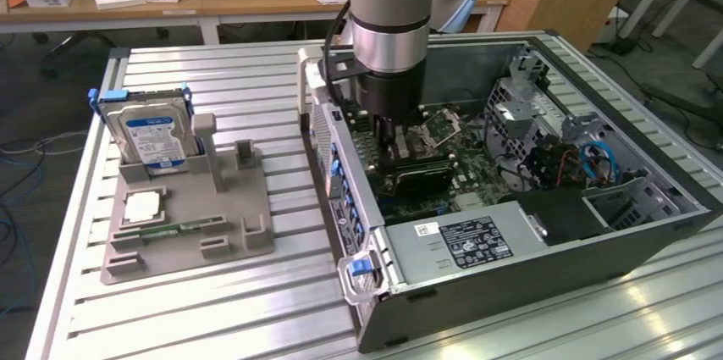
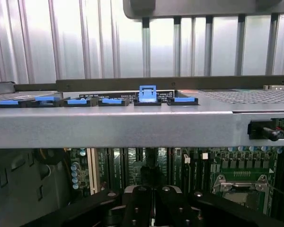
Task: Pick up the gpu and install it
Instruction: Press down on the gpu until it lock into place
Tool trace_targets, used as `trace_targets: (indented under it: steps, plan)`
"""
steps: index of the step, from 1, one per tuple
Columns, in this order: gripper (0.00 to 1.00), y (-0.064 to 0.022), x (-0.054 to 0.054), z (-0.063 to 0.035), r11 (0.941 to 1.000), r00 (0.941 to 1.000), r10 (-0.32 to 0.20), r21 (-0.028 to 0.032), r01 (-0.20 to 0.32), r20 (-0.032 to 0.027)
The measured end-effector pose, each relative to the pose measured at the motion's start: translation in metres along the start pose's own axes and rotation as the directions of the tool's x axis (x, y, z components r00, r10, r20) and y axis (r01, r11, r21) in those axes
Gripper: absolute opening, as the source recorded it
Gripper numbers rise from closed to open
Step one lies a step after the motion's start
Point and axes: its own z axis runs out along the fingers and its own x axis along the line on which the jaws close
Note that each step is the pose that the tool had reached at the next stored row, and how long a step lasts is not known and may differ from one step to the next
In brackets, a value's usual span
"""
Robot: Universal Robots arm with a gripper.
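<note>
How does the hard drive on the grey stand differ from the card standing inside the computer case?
The hard drive stands upright in the grey stand, outside the computer case; the card stands on edge in a slot of the green board inside the case. The drive wears a blue-white label; the card looks dark. Both are flat and rectangular.

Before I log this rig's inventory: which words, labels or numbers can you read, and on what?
No text reads clearly.
Hard drive blue-white label: print too small.
Power supply black label and its white sticker: blurred.
Motherboard markings: too small.
</note>
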Motion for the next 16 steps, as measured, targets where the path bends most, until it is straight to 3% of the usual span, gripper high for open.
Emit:
trace_targets:
  steps: [9, 11, 13, 16]
  plan:
    - [0.1, -0.0011, 0.0, -0.0091, 1.0, 1.0, -0.001, -0.0065, 0.001, -0.0012]
    - [0.1, -0.0013, -0.001, -0.0103, 0.9999, 1.0, -0.001, -0.0117, 0.001, -0.0012]
    - [0.1, -0.0013, -0.001, -0.0104, 0.9996, 1.0, -0.002, -0.0266, 0.002, -0.002]
    - [0.1, -0.0013, -0.001, -0.0106, 0.9984, 1.0, -0.003, -0.0573, 0.003, -0.0032]
